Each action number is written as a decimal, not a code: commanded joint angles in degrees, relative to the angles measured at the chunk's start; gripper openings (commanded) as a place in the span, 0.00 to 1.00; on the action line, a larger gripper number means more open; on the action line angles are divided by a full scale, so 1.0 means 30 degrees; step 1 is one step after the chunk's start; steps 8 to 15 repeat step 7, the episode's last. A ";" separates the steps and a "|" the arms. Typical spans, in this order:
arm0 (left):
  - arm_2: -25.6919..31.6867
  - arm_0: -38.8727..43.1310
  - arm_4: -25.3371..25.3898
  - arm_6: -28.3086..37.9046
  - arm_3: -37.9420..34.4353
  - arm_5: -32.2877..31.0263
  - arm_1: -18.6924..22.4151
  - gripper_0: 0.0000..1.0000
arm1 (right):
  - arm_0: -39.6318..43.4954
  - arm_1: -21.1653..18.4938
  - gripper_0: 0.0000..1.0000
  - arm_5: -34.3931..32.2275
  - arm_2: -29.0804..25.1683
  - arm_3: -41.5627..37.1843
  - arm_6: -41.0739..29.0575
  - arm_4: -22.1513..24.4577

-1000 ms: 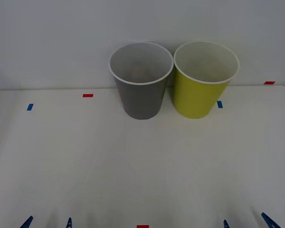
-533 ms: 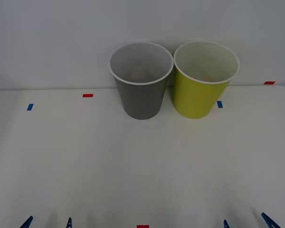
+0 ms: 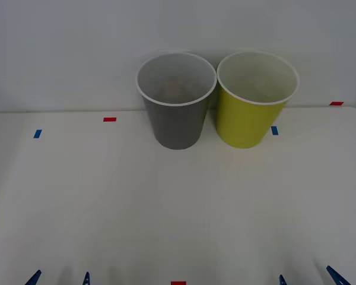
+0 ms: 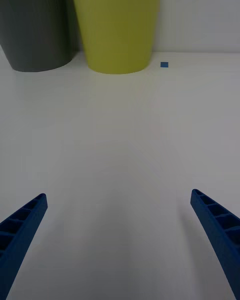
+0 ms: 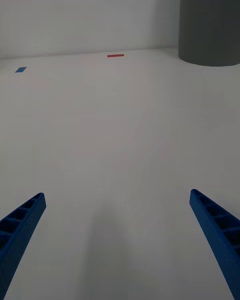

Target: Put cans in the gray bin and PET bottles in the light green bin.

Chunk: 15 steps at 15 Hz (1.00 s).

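The gray bin [image 3: 177, 127] and the light green bin [image 3: 246, 124] stand upright side by side at the back of the white table, almost touching. The cans and PET bottles are out of view. A faint pale shape low inside the gray bin is too dim to identify. My left gripper [image 3: 60, 279] sits open at the table's front edge on the left, with nothing between its fingers. On the right of that edge my right gripper [image 3: 308, 279] is also open and holds nothing. The right wrist view looks at the light green bin [image 4: 117, 25] and the gray bin [image 4: 35, 25].
Small tape marks lie on the table: red [image 3: 110, 119] and blue [image 3: 37, 133] at the left, blue [image 3: 275, 130] and red [image 3: 336, 103] at the right, red [image 3: 178, 283] at the front edge. A plain wall stands right behind the bins.
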 commanded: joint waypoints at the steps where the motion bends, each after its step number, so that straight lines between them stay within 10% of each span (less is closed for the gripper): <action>1: 0.0000 0.0000 0.0000 0.0000 0.0000 0.0000 0.0000 1.00 | 0.0000 0.0000 1.00 0.0000 0.0000 0.0000 0.0000 0.0000; 15: 0.0000 0.0000 0.0000 0.0000 0.0000 0.0000 0.0000 1.00 | 0.0000 0.0000 1.00 0.0000 0.0000 0.0000 0.0000 0.0000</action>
